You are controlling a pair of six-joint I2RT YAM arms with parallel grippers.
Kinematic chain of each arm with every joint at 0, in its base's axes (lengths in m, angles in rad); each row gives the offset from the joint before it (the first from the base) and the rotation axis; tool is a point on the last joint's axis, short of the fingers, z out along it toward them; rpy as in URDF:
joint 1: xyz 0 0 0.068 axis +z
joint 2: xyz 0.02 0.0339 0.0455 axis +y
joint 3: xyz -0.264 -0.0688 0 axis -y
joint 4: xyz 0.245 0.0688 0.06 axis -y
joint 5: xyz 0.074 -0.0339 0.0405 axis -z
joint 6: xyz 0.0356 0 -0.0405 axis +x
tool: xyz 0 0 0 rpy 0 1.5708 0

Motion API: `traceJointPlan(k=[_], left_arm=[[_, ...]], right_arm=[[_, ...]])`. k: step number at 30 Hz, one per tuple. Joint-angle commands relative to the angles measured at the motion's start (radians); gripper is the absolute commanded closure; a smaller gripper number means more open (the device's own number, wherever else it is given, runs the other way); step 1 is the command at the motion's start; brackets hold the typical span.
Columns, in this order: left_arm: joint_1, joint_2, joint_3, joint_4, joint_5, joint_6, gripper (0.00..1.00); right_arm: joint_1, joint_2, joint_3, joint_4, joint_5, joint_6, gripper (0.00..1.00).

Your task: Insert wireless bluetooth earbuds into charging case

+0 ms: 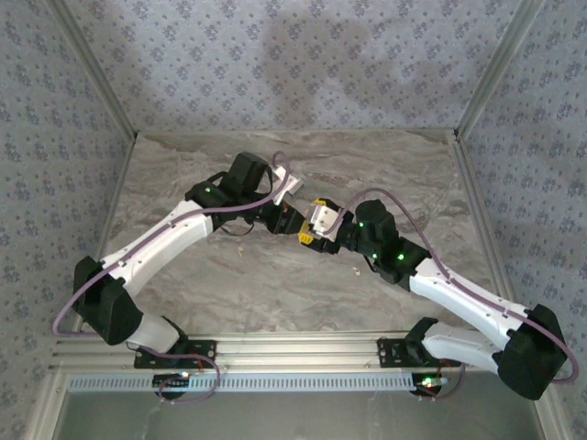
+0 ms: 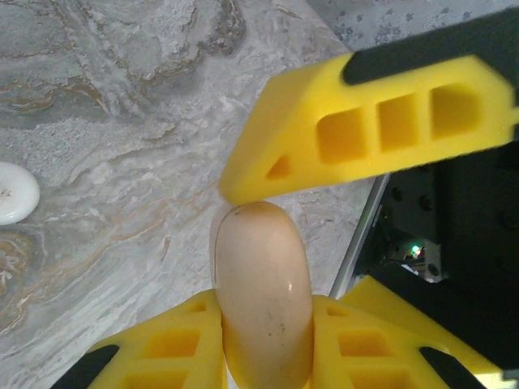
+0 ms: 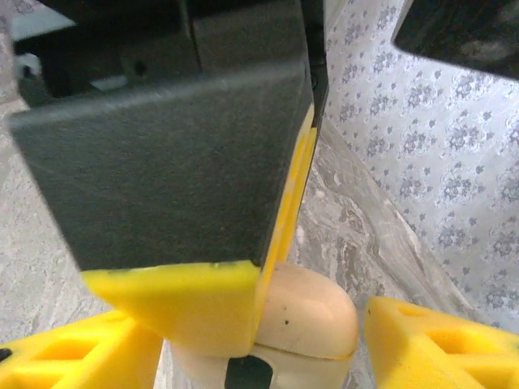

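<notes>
My left gripper [image 2: 263, 308] is shut on the charging case, a tan rounded piece [image 2: 261, 275] with a seam and a dark spot low on its side [image 3: 247, 374]. My right gripper [image 3: 259, 332] stands open around that same piece [image 3: 312, 312]. One of the right gripper's yellow fingers [image 2: 365, 134] touches the top of the piece, and a small gap is left at the other finger [image 3: 438, 340]. The two grippers meet over mid-table [image 1: 305, 225]. A small round white puck lies on the table apart from both grippers. The earbuds are not visible.
The marble tabletop [image 1: 229, 284] is walled by patterned panels at the back and sides. A metal rail [image 1: 303, 348] runs along the near edge by the arm bases. A tiny white fleck [image 1: 356, 270] lies just in front of the right arm's wrist.
</notes>
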Motion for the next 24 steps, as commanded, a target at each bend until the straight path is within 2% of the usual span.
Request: traceJointPlan(k=[1, 6, 13, 15, 19, 24], left_arm=[[0.028, 0.002, 0.002, -0.020, 0.028, 0.066, 0.86], [0.065, -0.012, -0.004, -0.037, 0.085, 0.132, 0.86], [0.081, -0.039, -0.007, -0.113, 0.247, 0.352, 0.85], [0.081, -0.047, -0.006, -0.139, 0.307, 0.428, 0.85], [0.081, -0.060, -0.008, -0.181, 0.385, 0.543, 0.85], [0.080, -0.072, -0.012, -0.214, 0.439, 0.614, 0.84]], right_arm=[[-0.009, -0.034, 0.013, 0.033, -0.040, 0.046, 0.29], [-0.056, -0.073, -0.003, 0.009, -0.130, 0.107, 0.25], [-0.181, -0.104, 0.038, -0.170, -0.442, 0.146, 0.24], [-0.212, -0.088, 0.075, -0.246, -0.527, 0.129, 0.25], [-0.236, -0.040, 0.152, -0.362, -0.617, 0.083, 0.28], [-0.235, 0.049, 0.244, -0.479, -0.697, 0.013, 0.31]])
